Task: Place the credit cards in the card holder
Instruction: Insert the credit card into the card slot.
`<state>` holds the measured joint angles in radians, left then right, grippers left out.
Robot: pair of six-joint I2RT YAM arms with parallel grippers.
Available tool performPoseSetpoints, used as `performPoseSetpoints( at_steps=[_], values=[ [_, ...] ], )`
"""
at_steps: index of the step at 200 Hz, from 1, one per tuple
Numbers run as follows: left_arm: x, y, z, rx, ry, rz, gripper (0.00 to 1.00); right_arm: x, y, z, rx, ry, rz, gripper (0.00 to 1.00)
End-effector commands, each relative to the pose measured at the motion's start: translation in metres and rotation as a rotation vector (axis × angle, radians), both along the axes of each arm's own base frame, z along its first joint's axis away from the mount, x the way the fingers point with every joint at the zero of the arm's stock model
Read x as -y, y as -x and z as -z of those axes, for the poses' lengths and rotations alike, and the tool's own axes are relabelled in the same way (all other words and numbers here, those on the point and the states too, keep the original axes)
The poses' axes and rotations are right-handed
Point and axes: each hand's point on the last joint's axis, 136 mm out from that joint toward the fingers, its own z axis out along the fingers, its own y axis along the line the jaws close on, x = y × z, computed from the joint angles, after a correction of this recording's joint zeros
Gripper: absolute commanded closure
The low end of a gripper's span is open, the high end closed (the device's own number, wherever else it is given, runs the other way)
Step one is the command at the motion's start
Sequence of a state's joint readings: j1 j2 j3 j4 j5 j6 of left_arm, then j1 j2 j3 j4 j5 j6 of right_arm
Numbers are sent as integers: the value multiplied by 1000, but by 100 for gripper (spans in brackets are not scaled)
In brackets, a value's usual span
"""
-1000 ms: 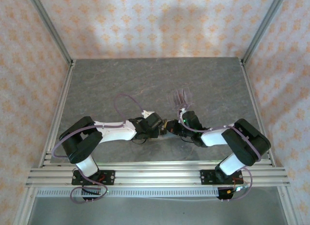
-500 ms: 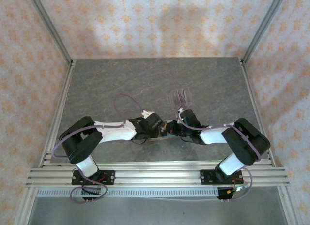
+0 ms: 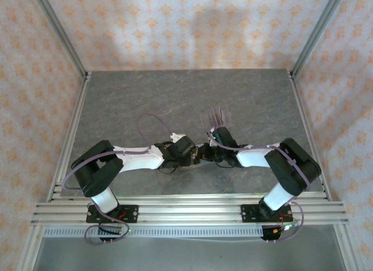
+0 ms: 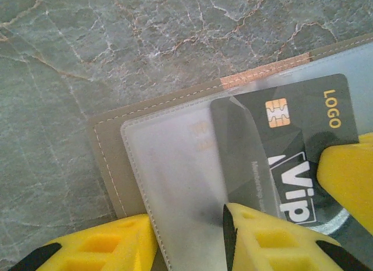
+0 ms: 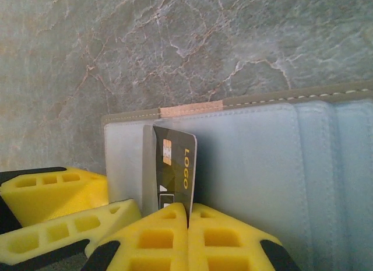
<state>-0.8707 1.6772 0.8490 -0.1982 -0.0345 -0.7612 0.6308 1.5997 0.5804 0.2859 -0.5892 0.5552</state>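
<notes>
The card holder (image 4: 111, 154) lies open on the stone table, tan at its edge and grey inside (image 5: 262, 160). My left gripper (image 4: 189, 242) is part open at its frosted clear pocket, one yellow finger on each side. A dark credit card (image 5: 175, 160) with a gold chip and the word LOGO stands partly inside that pocket (image 4: 291, 137). My right gripper (image 5: 187, 215) is shut on the card's near edge. In the top view the two grippers meet at the table's near middle, left (image 3: 197, 155) and right (image 3: 208, 153).
A clear slotted plastic rack (image 3: 217, 116) stands just behind the right gripper. Metal frame rails (image 3: 186, 210) run along the near edge and both sides of the grey stone table (image 3: 145, 96).
The right arm has shifted a little left, toward the left gripper, carrying the card with it. The left arm has stayed put.
</notes>
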Motion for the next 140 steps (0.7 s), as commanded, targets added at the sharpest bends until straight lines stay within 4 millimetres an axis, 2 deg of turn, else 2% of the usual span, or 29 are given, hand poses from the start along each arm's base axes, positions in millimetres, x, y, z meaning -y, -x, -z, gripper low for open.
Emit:
performPoseSetpoints(
  at_steps=[1,48,140],
  values=[
    [-32,24,35,-97,-131,-12,63,11,19,27,-87,90,-46,100],
    [-31,23,35,-95,-129,-10,63,11,21,28,-92,105,-64,100],
    [-28,22,35,-99,-127,-1,63,-17,25,24,-99,23,-132,100]
  ],
)
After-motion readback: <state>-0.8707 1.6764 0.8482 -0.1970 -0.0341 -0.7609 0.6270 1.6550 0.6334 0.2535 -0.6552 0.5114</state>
